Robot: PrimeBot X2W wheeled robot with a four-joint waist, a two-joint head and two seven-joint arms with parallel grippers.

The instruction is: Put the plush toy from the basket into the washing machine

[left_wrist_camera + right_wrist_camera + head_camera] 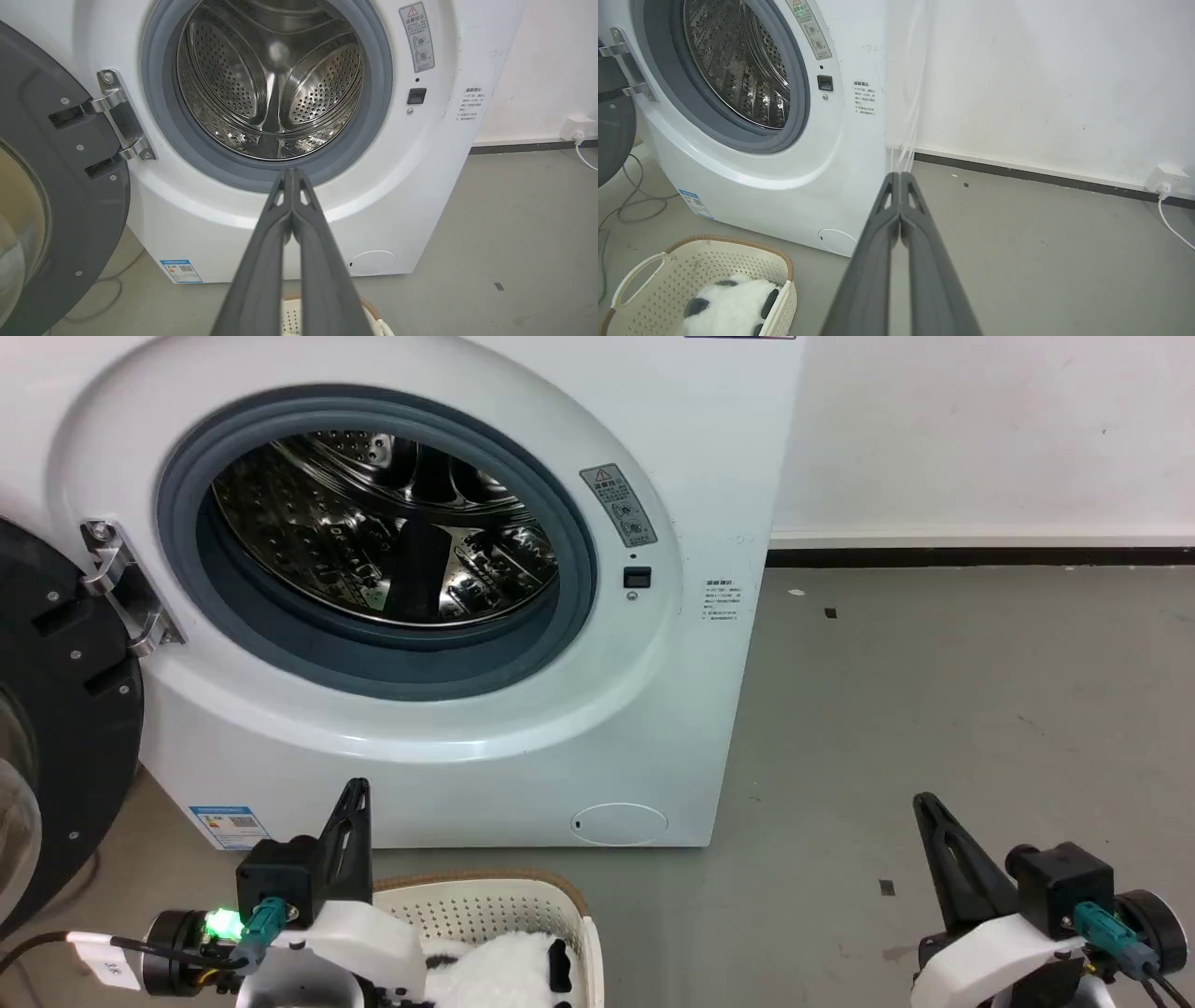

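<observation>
The white washing machine (485, 728) stands ahead with its black door (56, 728) swung open to the left and its steel drum (392, 523) bare. On the floor below it sits the cream basket (485, 901), with the white-and-black plush toy (513, 971) lying inside; in the right wrist view the basket (654, 280) holds the plush toy (728, 308) at lower left. My left gripper (355, 789) hovers over the basket's left part, shut with nothing in it. My right gripper (924, 801) is shut over bare floor at the right.
A grey floor (934, 709) spreads right of the washer, ending at a white wall with a dark skirting strip (980, 556). A white power socket and cable (1164, 182) sit by the wall at the right. Loose cables (626, 205) lie left of the washer.
</observation>
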